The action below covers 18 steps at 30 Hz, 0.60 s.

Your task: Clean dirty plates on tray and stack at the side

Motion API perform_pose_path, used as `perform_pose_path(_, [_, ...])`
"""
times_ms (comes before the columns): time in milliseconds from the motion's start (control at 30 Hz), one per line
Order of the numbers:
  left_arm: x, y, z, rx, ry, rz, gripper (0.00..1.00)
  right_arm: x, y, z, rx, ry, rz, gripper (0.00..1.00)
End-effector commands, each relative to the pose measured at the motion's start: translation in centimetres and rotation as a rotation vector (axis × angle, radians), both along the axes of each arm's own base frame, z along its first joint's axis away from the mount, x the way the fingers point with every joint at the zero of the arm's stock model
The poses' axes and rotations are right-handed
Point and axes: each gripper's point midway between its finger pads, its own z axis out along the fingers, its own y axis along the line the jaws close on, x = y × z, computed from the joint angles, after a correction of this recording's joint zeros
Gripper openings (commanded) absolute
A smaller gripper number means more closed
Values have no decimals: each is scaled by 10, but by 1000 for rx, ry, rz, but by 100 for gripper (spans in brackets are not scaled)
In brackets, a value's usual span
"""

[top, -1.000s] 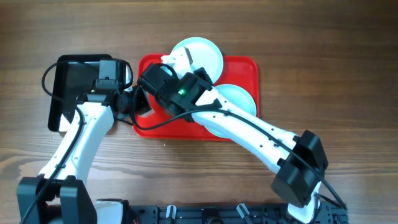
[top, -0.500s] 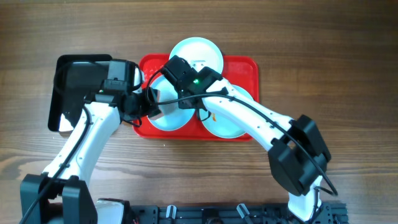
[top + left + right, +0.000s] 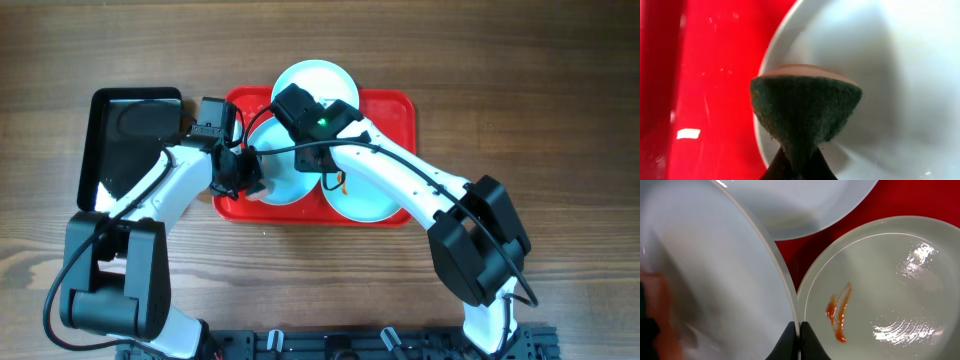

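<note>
Wooden table [image 3: 520,80], seen from overhead. The red tray [image 3: 395,105] is at centre and a black tray [image 3: 120,120] sits just beside it on the left.

- All three plates are on or over the red tray, and both arms cover a good part of them from above.
- The far plate [image 3: 325,80] is at the tray's back edge. Its near side is hidden under the right arm, and in the right wrist view it is cut off by the top of the frame [image 3: 805,205].
- The smeared plate [image 3: 370,195] is at front right, partly under the right arm. The right wrist view shows it [image 3: 880,290] lying flat with an orange-red smear [image 3: 838,312] left of its centre.
- The left plate [image 3: 285,180] is at front left, between the two tools.
- The right tool [image 3: 799,332] is pinched on the left plate [image 3: 715,280] at its rim. That plate is close to the lens and blurred, and I can't tell whether it is lifted or tilted. From overhead the right tool [image 3: 310,158] is a dark mass, with the fingers not resolvable.
- The left tool [image 3: 792,167] is clenched on a dark green sponge [image 3: 805,110]. Only the fingertips show at the frame's bottom edge. The sponge sits over the left plate's rim [image 3: 900,75], and contact is not clear.
- From overhead the left tool [image 3: 245,178] hides most of the sponge.
- There is an orange and dark blur at the left edge of the right wrist view; can't identify it.
</note>
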Motion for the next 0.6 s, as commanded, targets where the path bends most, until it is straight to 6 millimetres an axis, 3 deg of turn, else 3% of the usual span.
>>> perform_pose_path(0, [-4, -19, 2, -103, 11, -58, 4, -5, 4, -8, 12, 32, -8, 4])
perform_pose_path(233, [-44, -15, -3, -104, 213, 52, 4, -7, 2, -22, -13, 57, -8, 4])
perform_pose_path(300, [-47, -12, -4, -90, 224, 55, 4, -7, 2, -22, -13, 57, -8, 4])
perform_pose_path(367, [-34, -1, -7, -20, 168, 65, 4, -7, 2, -22, -15, 57, -9, 4])
perform_pose_path(467, [1, 30, -9, 171, -2, 68, 4, -7, 1, -23, -19, 58, -8, 4])
perform_pose_path(567, [36, 32, 0, 217, -165, -28, 4, -7, 1, -23, -19, 59, -9, 4])
